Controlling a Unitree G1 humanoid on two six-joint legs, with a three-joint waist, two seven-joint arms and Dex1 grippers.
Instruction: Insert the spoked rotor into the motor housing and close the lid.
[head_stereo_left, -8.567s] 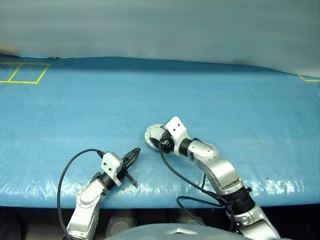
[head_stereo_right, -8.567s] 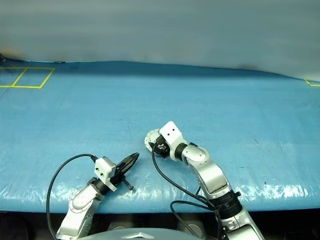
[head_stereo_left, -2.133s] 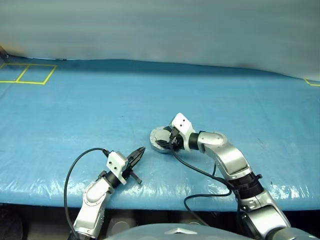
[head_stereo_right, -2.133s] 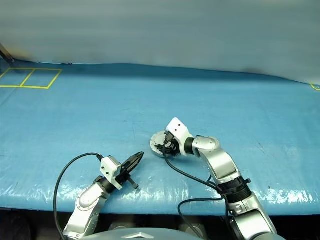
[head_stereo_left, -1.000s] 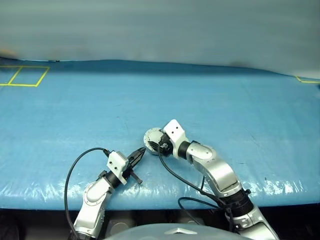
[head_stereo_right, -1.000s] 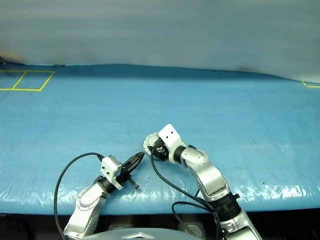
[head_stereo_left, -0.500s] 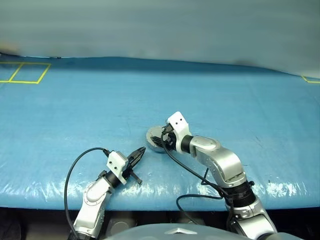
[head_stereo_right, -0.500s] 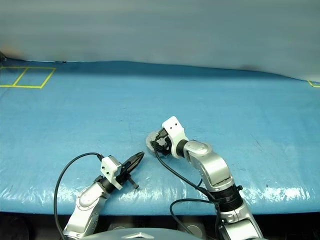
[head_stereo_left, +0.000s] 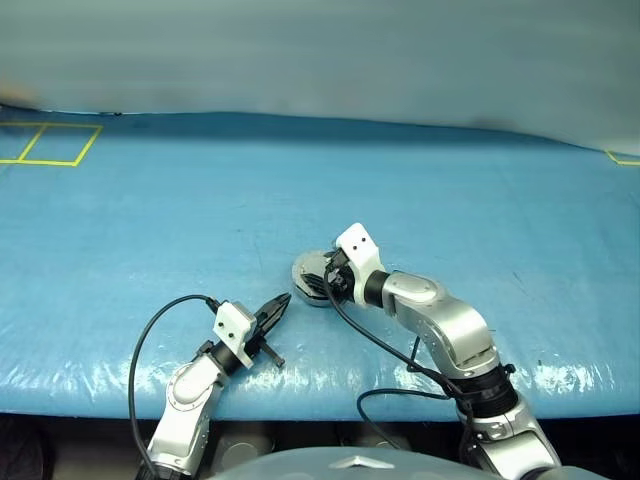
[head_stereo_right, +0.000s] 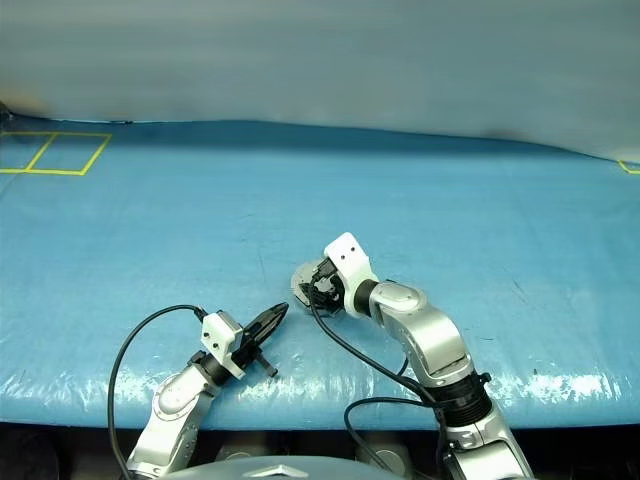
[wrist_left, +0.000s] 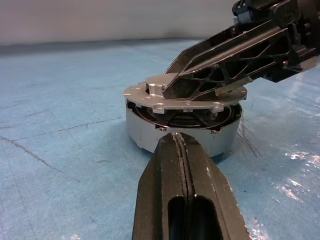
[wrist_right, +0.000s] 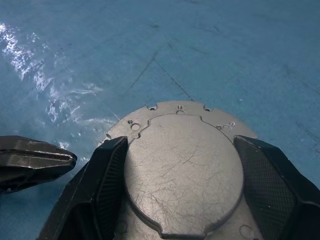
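The right gripper's (wrist_right: 181, 165) two black fingers (wrist_right: 102, 177) stand spread wide, one on each side of the lid (wrist_right: 182, 165), flanking its raised plain grey face; whether they press on it or merely bracket it I cannot tell. The left gripper (wrist_left: 180, 145) is pinched shut on nothing, its tip just in front of the motor housing (wrist_left: 145, 132) wall, close to it or touching. The housing sits on the blue table cover (head_stereo_left: 150, 220) near the front edge, between the two arms. The lid lies almost flat over it, but the left wrist view shows a dark gap under the rim with the spoked rotor (wrist_left: 175, 118) glimpsed inside, so closing looks unfinished. The risk, as I judge it, is that the wide fingers push off-centre, so the lid cocks or springs back on its hinge, or the light housing skids on the slick cover; the shut left tip could also nudge it. The housing is a squat round can, its axis upright and its closing face upward, with no long axis across the table.
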